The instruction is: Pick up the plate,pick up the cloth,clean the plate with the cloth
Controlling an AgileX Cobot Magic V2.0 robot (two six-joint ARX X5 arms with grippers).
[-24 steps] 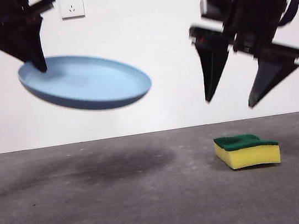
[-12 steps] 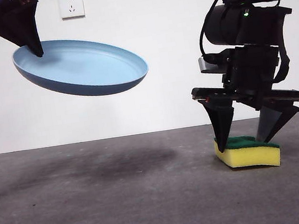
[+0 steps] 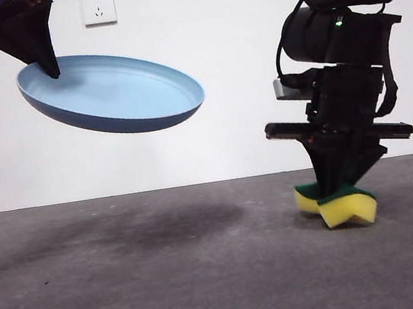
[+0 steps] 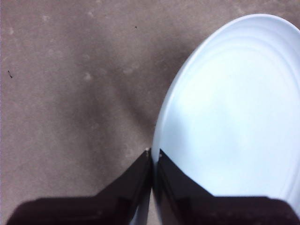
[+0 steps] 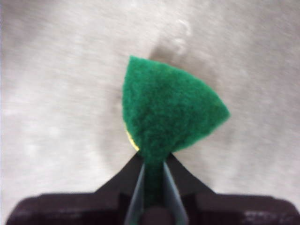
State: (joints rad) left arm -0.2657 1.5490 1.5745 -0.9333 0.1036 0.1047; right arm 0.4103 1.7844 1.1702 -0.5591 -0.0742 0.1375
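The light-blue plate (image 3: 117,94) hangs tilted in the air at the upper left of the front view, well above the table. My left gripper (image 3: 46,68) is shut on its rim at the left end; the left wrist view shows the plate (image 4: 234,112) with my left gripper (image 4: 153,154) pinching its edge. At the right, my right gripper (image 3: 339,186) is shut on the cloth (image 3: 346,208), a yellow sponge with a green top, squeezed into a fold on the table. In the right wrist view the cloth (image 5: 168,108) bulges green beyond my right gripper (image 5: 153,166).
The grey table (image 3: 171,282) runs across the front, with the plate's shadow (image 3: 148,228) on it below the plate. A white wall with a socket (image 3: 98,7) stands behind.
My right gripper came down from mid-air onto the cloth and closed, squeezing it into a fold. The plate rose slightly in my left gripper and now holds still.
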